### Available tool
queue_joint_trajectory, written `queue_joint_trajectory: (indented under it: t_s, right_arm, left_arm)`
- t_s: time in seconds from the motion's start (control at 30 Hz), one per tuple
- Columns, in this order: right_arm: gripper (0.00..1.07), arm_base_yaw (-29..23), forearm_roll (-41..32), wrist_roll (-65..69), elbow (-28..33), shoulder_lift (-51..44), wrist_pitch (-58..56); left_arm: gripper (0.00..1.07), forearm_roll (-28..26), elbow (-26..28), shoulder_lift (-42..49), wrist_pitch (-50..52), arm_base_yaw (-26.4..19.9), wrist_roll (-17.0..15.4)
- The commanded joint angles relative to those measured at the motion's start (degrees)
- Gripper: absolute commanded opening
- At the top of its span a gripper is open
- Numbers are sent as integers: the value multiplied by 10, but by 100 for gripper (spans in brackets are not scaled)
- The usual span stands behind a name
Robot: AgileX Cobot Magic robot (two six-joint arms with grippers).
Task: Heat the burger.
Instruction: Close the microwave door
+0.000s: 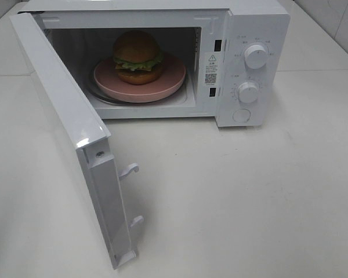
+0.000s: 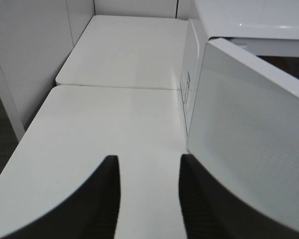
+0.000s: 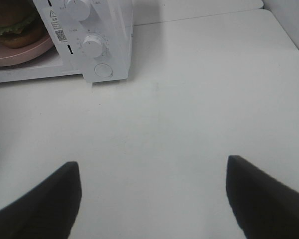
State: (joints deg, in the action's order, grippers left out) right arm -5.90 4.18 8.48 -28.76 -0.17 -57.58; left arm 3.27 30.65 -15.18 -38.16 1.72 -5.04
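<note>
I find the burger (image 1: 137,57) inside the microwave (image 1: 258,23), standing upright at the middle of a pink plate (image 1: 174,81). The plate rests on the turntable in the oven chamber. In the high view the bun, the lettuce and the dark patty are all plain to see.

The microwave door (image 1: 64,104) stands open, swung out toward the camera on the left side of the high view. Its two latch hooks (image 1: 129,169) project from the free edge. On the control panel I see an upper knob (image 1: 256,56), a lower knob (image 1: 248,91) and a round button (image 1: 242,115) beneath them. The microwave sits on a white table (image 1: 249,202).

Neither arm appears in the high view. The left gripper (image 2: 149,199) hangs above the table just beside the outer face of the door. Its two dark fingers stand a narrow gap apart, with bare table between them. I cannot tell whether the nearer finger touches the door.

The right gripper (image 3: 154,199) hangs over the table in front of the control panel, well apart from it. Its fingers are spread wide and nothing lies between them.
</note>
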Motion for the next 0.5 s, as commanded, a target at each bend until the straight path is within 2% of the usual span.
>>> queue_joint_trajectory:
  t_s: [0.03,0.07,0.13,0.37,0.5]
  right_arm:
    - [76,5,1,-1,1,-17,2]
    - [76,5,1,-1,1,-17,2]
    - [76,5,1,-1,1,-17,2]
    - [76,5,1,-1,1,-17,2]
    - [76,5,1,-1,1,-17,2]
  left_arm:
    - [12,-14,3,-37,91,-2,-4]
    - [12,-14,3,-37,91,-2,-4]
    - [0,-22,3,-66,144,-2,-4]
    - [0,-22,3,-137,239,-2,2]
    - [0,-22,-5,-202,341,-2,11]
